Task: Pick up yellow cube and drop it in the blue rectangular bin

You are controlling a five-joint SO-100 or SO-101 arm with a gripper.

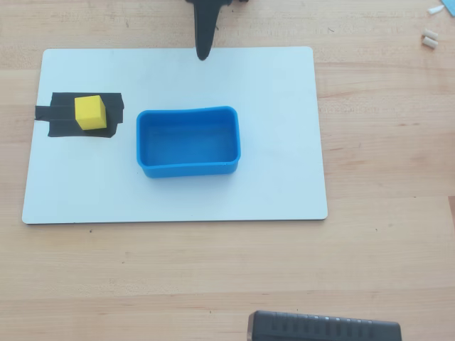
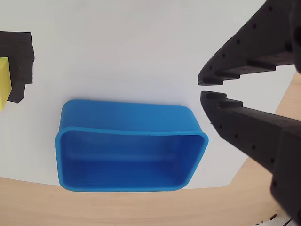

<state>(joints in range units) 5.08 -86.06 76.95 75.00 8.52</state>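
Note:
The yellow cube (image 1: 90,112) sits on a black tape patch (image 1: 60,117) at the left of the white board. In the wrist view only its edge (image 2: 3,82) shows at the left border. The blue rectangular bin (image 1: 186,112) stands empty in the middle of the board, and the wrist view shows it from above at a slant. My gripper (image 1: 202,51) hangs at the board's far edge, above and behind the bin and well right of the cube. In the wrist view (image 2: 202,88) its black fingers meet almost at the tips with nothing between them.
The white board (image 1: 270,177) lies on a wooden table (image 1: 391,249). A black ridged object (image 1: 323,328) sits at the near edge. Small white bits (image 1: 429,39) lie at the far right corner.

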